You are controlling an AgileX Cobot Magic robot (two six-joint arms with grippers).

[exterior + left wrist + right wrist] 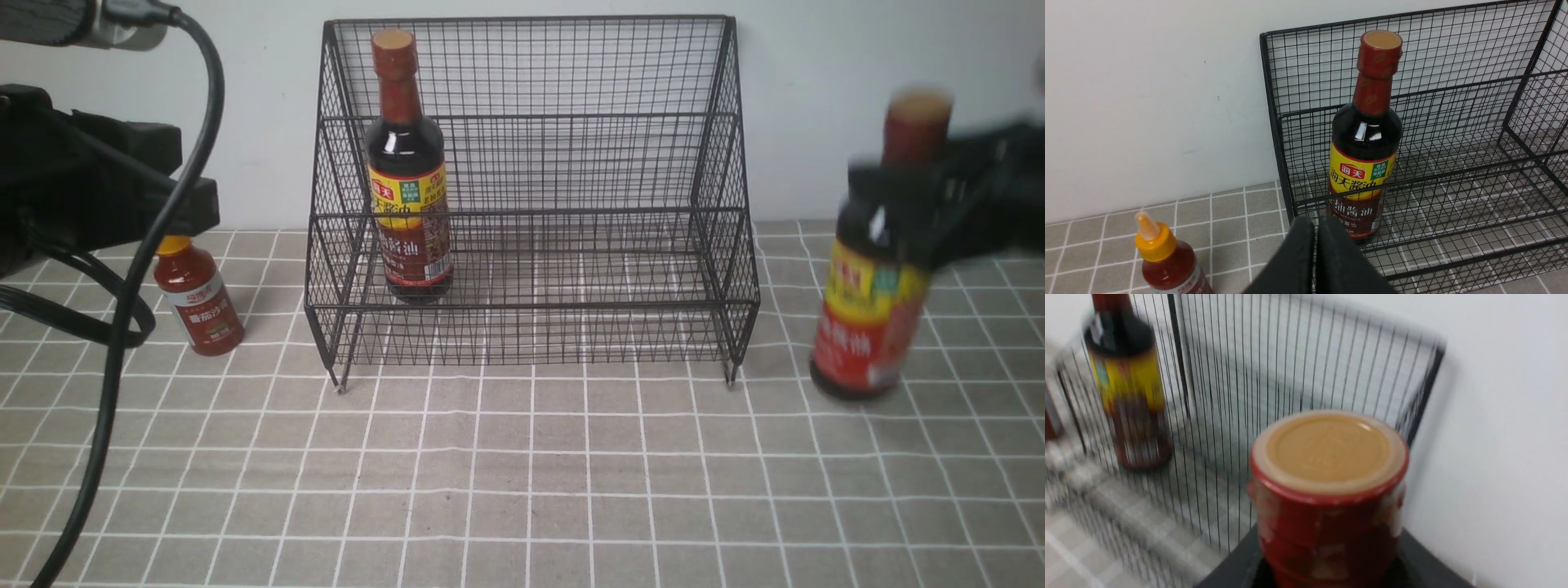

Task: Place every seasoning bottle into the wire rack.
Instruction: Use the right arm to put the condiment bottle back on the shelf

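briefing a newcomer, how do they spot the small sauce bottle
Find the wire rack against the wall. Just outside its left side stands the small sauce bottle. Unlike the tall dark bottle in the rack, it is short, red, with a yellow nozzle cap.

Table (522,490) is wearing a tan cloth gridded with white lines. Wire rack (571,214) is standing on it on short feet, at the far side by the white wall, roughly centred. Small red sauce bottle (198,298) with a yellow cap is standing upright on the cloth, near the rack's left side but apart from it. Tall soy-sauce bottle (869,327) to the rack's right is showing blurred; cannot tell whether its base is touching the cloth.
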